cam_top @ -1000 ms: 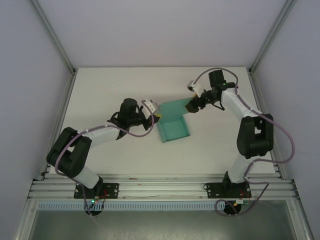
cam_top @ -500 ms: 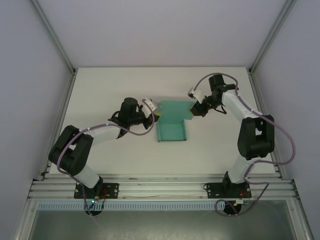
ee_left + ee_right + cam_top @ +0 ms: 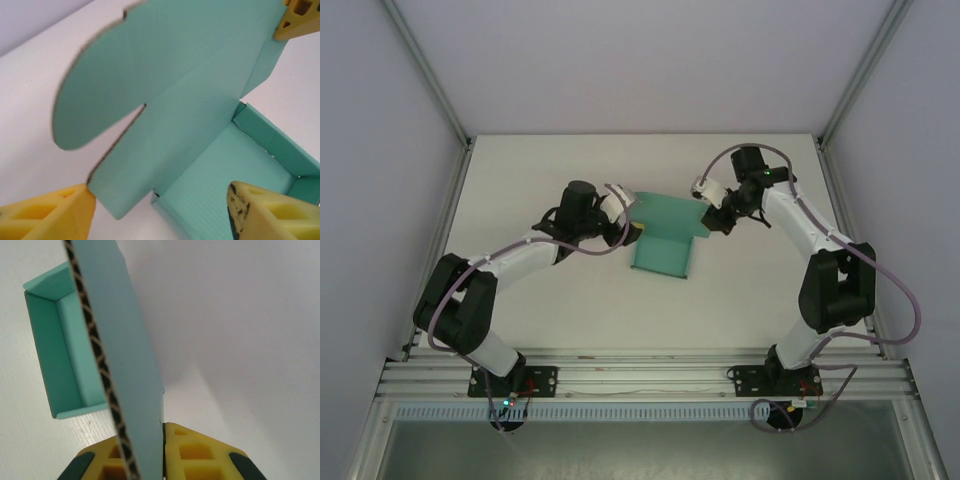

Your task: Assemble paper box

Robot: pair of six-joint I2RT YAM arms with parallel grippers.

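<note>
The paper box [image 3: 662, 255] is a teal open tray with its lid panel [image 3: 670, 212] raised at the back, sitting mid-table. My right gripper [image 3: 708, 212] is shut on the lid's right edge; the corrugated card edge [image 3: 107, 390] runs straight between its yellow pads [image 3: 200, 455], with the tray [image 3: 70, 355] to the left. My left gripper [image 3: 628, 228] stands open at the box's left side. Its yellow fingertips [image 3: 50, 215] sit on either side of the tray corner and the lid's rounded side flap [image 3: 100, 100], touching neither. A right fingertip [image 3: 300, 20] shows on the lid's far corner.
The white table [image 3: 550, 310] is bounded by grey walls and aluminium posts [image 3: 430, 75] at left and right. A metal rail [image 3: 640, 372] carrying both arm bases runs along the near edge. Open table surface lies in front of the box.
My left gripper has opened and let go of the box. My right gripper has shut on the lid edge. The box has turned square and slid slightly back.
</note>
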